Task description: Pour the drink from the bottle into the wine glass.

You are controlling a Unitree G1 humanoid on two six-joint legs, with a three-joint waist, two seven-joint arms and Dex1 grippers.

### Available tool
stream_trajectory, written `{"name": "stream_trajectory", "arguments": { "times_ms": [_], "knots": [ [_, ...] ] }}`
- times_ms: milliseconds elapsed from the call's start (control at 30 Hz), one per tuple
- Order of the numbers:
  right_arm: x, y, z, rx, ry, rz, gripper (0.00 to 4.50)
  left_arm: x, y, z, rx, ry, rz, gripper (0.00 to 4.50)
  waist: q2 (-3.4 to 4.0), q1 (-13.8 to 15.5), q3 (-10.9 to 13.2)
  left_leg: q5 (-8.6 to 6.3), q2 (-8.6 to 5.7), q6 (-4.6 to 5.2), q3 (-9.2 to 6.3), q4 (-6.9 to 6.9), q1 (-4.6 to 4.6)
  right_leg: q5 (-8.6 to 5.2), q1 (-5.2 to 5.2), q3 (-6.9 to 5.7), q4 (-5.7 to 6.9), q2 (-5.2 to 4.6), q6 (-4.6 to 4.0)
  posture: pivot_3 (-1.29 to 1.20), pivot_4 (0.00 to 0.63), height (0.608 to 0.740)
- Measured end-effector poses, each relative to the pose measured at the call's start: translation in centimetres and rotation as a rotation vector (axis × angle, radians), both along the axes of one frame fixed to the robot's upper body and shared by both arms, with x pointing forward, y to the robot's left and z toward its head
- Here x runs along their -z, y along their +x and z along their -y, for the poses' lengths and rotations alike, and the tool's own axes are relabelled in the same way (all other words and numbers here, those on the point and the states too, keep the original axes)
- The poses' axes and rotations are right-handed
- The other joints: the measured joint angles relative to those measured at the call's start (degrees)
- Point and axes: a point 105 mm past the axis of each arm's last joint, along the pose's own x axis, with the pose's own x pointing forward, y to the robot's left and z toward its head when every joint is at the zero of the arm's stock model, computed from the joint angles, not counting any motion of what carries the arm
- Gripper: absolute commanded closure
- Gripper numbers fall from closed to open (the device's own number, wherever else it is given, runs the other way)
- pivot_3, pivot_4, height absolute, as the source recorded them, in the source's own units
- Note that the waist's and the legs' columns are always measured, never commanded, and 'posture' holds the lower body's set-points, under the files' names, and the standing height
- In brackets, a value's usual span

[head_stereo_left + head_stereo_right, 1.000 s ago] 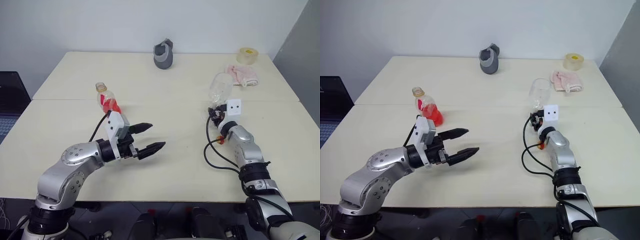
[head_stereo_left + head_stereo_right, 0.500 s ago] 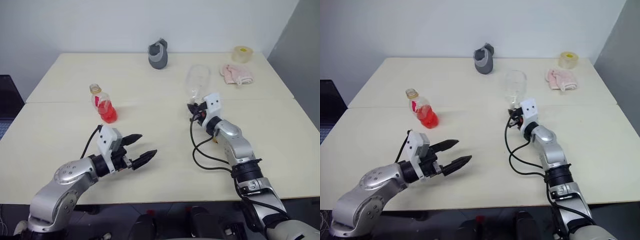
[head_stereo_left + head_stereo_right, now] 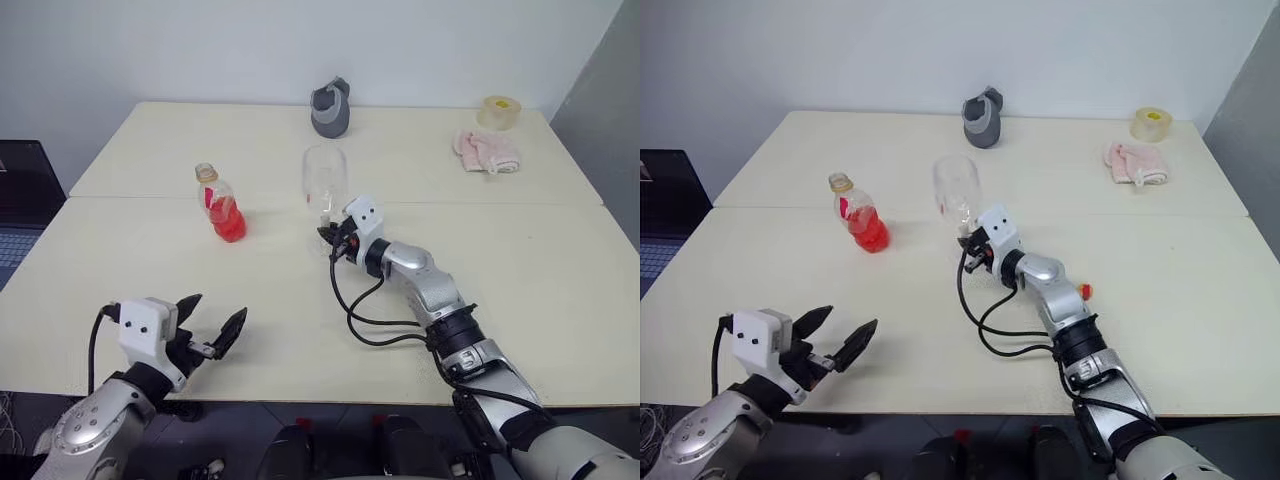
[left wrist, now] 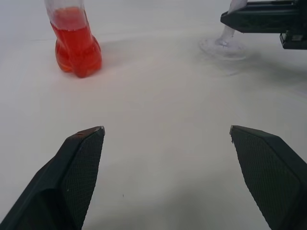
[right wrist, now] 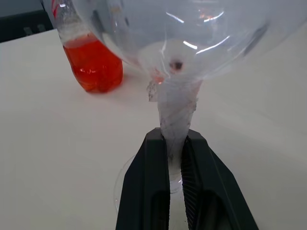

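Right fingers (image 5: 175,158) clamp the wine glass (image 3: 325,180) stem; left fingers (image 4: 81,163) spread apart; bottle (image 3: 222,203) label unreadable.

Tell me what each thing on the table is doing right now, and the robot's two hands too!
bottle: standing upright, cap off, partly full of red drink.
wine glass: upright, empty, held by its stem.
right gripper: shut on the wine glass stem.
left gripper: open, holding nothing, near the table's front edge.
grey pouch: standing at the back.
pink cloth: lying crumpled.
tape roll: lying flat.
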Motion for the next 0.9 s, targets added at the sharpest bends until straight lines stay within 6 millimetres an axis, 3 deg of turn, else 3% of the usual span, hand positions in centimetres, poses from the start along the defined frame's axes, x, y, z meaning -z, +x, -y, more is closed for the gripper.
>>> {"name": "stream_trajectory", "arguments": {
  "times_ms": [133, 567, 733, 900],
  "knots": [
    [1.0, 0.4, 0.1, 0.009, -0.013, 0.003, 4.42, -0.3, 0.6, 0.7, 0.002, -0.012, 0.027, 0.00, 0.00, -0.18, 0.00, 0.00, -0.01, -0.01, 0.02, 0.00, 0.03, 0.01, 0.00, 0.01, 0.02, 0.02, -0.01, 0.00, 0.150, 0.740],
    [1.5, -0.5, 1.7, 0.015, 0.010, 0.058, 0.04, -1.2, 2.0, 1.7, 0.052, -0.024, 0.070, 0.00, -0.01, -0.32, -0.01, 0.01, 0.01, -0.01, -0.05, 0.00, 0.00, 0.01, 0.00, 0.00, 0.02, 0.02, -0.01, 0.00, 0.150, 0.740],
    [1.4, -2.5, 3.2, -0.018, -0.011, 0.068, 0.04, -0.9, 3.1, 1.4, 0.050, -0.030, 0.067, 0.00, -0.01, -0.05, -0.01, 0.00, 0.00, 0.00, -0.11, 0.00, 0.00, 0.01, 0.01, -0.02, 0.02, 0.02, -0.01, 0.00, 0.150, 0.740],
    [1.1, -5.5, 5.8, -0.043, -0.076, 0.065, 0.04, -0.5, 5.0, -0.3, -0.103, -0.030, 0.079, 0.00, -0.02, 0.38, -0.02, 0.00, -0.01, 0.00, -0.18, 0.01, 0.00, 0.00, 0.02, -0.01, -0.01, -0.02, -0.01, 0.00, 0.150, 0.740]
  ]
}}
